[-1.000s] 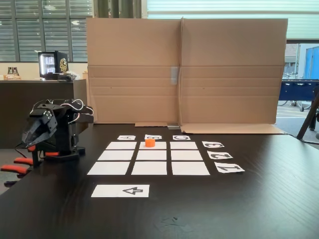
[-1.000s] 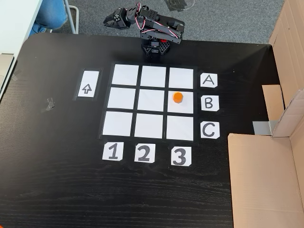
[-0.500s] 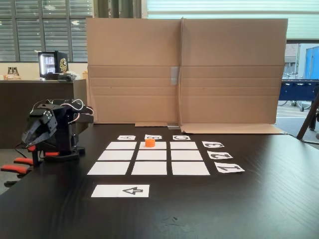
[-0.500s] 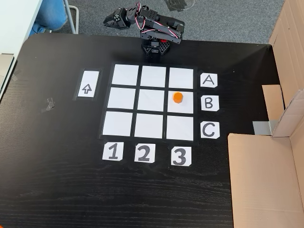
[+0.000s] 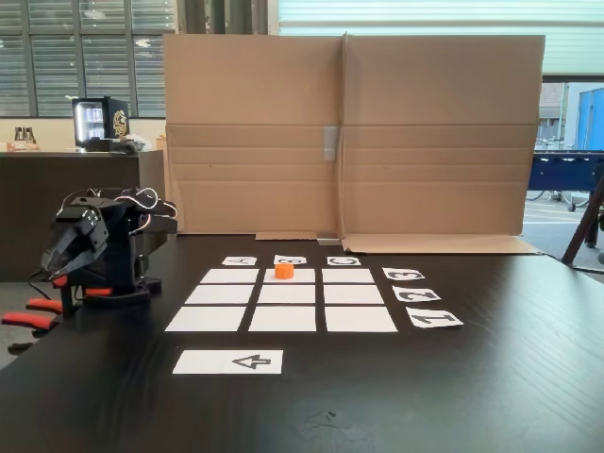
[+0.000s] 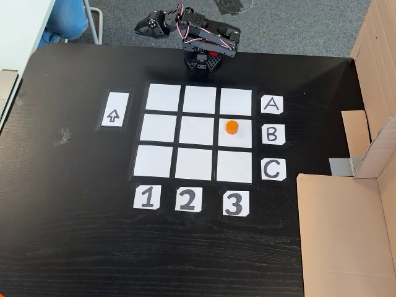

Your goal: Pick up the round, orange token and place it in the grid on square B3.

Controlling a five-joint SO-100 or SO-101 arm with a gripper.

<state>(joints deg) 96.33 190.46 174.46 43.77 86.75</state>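
Fixed view, token on grid, tool likely closed

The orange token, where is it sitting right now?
In the fixed view from above, the token sits on the grid's right-column middle rectangle, just left of the B card.

soft even daylight from the far windows; faint sheen on the dark table; both fixed views slightly soft, shadows weak.
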